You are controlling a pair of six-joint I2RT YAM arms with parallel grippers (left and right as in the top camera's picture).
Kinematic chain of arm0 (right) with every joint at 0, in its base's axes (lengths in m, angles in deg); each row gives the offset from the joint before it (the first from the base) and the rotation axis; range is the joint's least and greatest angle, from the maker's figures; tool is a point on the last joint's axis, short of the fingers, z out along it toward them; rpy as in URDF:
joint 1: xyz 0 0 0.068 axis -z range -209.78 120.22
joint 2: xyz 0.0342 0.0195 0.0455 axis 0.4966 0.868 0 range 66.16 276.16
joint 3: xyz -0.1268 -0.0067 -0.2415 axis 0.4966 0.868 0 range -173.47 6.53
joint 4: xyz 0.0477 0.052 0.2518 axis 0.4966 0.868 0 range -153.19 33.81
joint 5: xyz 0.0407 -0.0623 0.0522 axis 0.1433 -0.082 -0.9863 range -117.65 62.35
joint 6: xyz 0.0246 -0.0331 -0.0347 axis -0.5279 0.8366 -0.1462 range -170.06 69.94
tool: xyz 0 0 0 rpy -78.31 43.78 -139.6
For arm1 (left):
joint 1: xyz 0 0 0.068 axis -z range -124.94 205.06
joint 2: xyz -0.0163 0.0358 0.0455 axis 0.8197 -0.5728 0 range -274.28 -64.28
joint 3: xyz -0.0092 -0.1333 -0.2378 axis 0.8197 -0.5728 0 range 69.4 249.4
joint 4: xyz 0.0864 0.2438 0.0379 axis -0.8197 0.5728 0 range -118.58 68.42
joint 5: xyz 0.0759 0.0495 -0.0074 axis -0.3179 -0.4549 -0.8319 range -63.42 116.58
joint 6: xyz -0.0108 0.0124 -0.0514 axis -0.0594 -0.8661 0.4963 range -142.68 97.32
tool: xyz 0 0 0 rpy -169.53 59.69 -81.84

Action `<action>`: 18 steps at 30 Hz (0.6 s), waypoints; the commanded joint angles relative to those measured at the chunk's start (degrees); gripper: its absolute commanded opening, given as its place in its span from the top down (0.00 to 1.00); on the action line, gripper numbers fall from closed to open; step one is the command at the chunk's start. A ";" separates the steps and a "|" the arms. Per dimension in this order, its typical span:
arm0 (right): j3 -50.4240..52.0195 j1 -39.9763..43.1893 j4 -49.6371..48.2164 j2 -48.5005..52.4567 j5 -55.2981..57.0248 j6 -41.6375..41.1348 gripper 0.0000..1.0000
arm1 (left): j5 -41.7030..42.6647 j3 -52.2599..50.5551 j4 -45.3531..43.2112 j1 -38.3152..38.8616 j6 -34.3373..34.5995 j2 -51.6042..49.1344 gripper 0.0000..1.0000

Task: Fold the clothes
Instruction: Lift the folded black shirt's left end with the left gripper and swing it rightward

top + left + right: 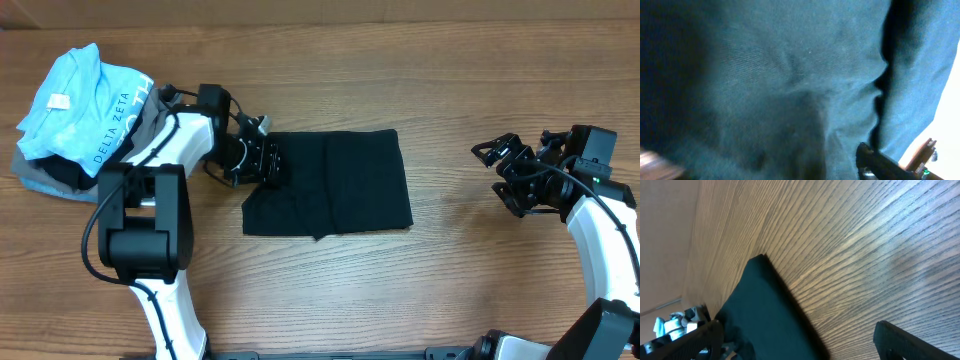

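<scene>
Left of centre we see the left gripper (265,160) pressed at the left edge of the black T-shirt (335,185); its jaws are still mostly open and closing. The shirt lies folded mid-frame. Right gripper (498,172), at frame right, is spread wide and holds nothing.

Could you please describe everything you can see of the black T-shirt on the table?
The black T-shirt is plain, matte, cotton-looking cloth, folded into a rough rectangle lying flat on the wooden table, with no print showing and a slightly uneven lower edge. The left tool sits at its left edge; it is closing but not gripping yet.
</scene>
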 commanded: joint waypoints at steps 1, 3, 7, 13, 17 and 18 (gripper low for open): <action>-0.74 -0.17 -0.15 -0.81 0.85 0.68 0.00 | -8.66 -3.96 0.48 2.27 -1.46 -7.48 0.48; -0.74 -0.17 -0.15 -0.81 0.83 0.66 0.00 | -10.27 -3.96 1.01 2.21 -0.07 -7.48 0.78; -0.74 -0.17 -0.17 -0.81 0.85 0.66 0.00 | -13.73 -3.89 3.21 1.27 1.51 -7.48 0.94; -0.74 -0.17 -0.15 -0.81 0.83 0.66 0.00 | -14.51 -1.42 9.99 -2.32 1.07 -6.91 0.96; -0.74 -0.17 -0.15 -0.81 0.83 0.68 0.00 | -17.64 3.37 17.49 -5.66 1.07 -5.77 0.96; -0.74 -0.17 -0.13 -0.81 0.81 0.66 0.00 | -18.62 4.74 19.19 -6.36 1.07 -5.38 0.96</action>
